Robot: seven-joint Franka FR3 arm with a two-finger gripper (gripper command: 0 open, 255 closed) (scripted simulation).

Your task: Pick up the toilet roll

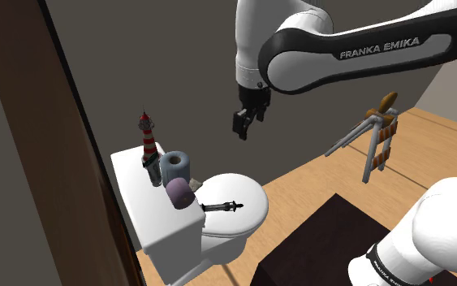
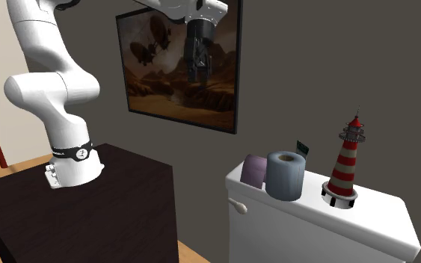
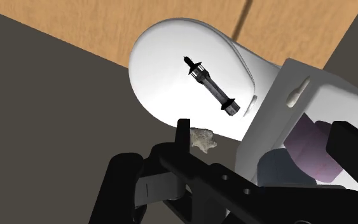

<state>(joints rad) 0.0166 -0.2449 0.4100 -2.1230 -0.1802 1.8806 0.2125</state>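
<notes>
Three cameras set around a toilet [image 1: 247, 191] and the arm's stand [image 1: 316, 244].

The shoulder view looks down from high beside the stand, which sits near at that view's lower right, toward the toilet farther off at its left. The second exterior view stands near the tank [image 2: 313, 224], about level with its top. It faces the grey wall [image 2: 336, 60] and framed picture [image 2: 171, 75], with the stand farther off at that view's left. Both share the tank top with the lighthouse figurine [image 1: 148, 140] and the toilet roll [image 1: 175, 166]. The wrist view looks steeply down from above onto the toilet lid [image 3: 165, 76], sharing lid and tank with the shoulder view.
</notes>
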